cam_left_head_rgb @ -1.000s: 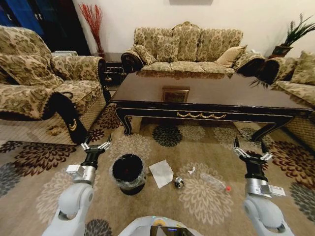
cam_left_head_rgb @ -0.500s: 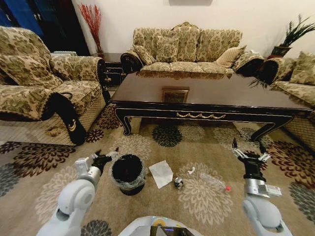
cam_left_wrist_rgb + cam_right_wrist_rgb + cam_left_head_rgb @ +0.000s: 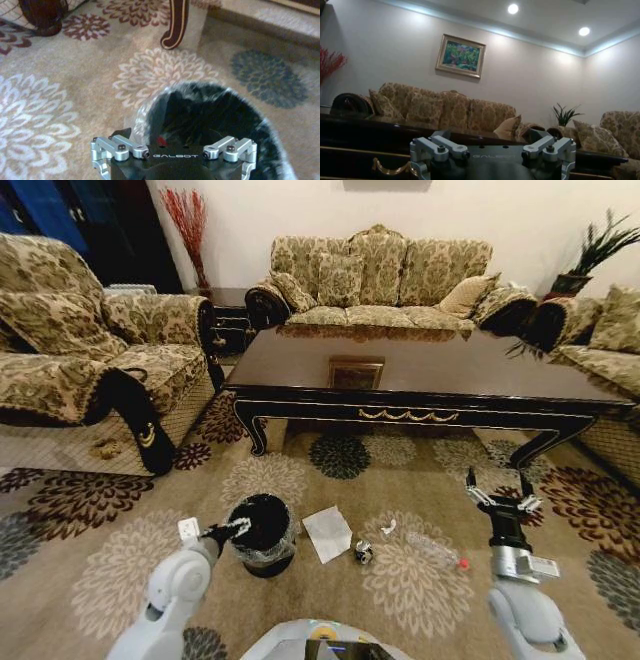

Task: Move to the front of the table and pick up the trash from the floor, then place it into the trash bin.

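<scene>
The trash bin (image 3: 260,532) stands on the floor (image 3: 420,580); its contents cannot be determined. The left gripper (image 3: 236,527), fingers spread, sits at the bin's rim. The paper sheet (image 3: 328,532), round object (image 3: 364,552) and bottle (image 3: 436,549) lie beside the bin. The right gripper (image 3: 497,492), spread wide, points upward beyond the bottle.

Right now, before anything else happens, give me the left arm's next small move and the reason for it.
Probably lower the left gripper at the trash bin's near-left rim and close it to grip the bin. The gripper sits at the bin's rim with its fingers still open, so it does not hold the bin yet.
</scene>
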